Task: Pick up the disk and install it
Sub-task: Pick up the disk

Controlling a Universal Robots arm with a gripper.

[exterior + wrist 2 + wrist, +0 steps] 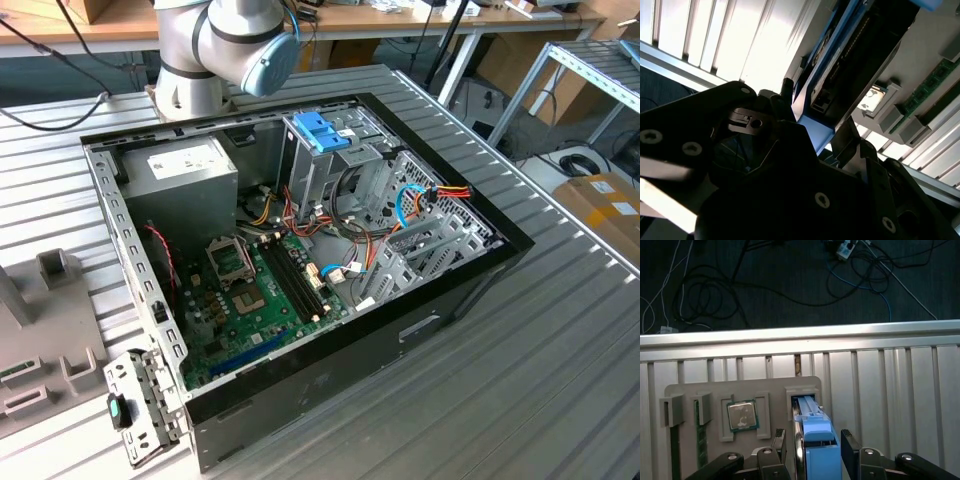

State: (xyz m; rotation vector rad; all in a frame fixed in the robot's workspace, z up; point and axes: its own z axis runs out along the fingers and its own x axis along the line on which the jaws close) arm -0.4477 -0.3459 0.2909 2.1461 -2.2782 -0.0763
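The disk (pixel 816 440), dark with a bright blue carrier rail, stands on edge in a slot of the grey holder tray (pixel 690 390). My gripper (pixel 815 444) straddles it, one black finger (pixel 781 441) on each side. A narrow gap shows between that finger and the disk's metal side, while the other finger sits close against the blue rail. In the second wrist view the disk (pixel 840 75) runs away from the gripper (pixel 815 122), its blue end between the fingers. The gripper is open around the disk.
A processor chip (pixel 742 416) and a memory stick (pixel 701 440) sit in other tray pockets. In the exterior view the open computer case (pixel 470 290) lies on the ribbed table, with an upright drive cage and blue tab (pixel 320 130). The arm's base (pixel 220 50) stands behind it.
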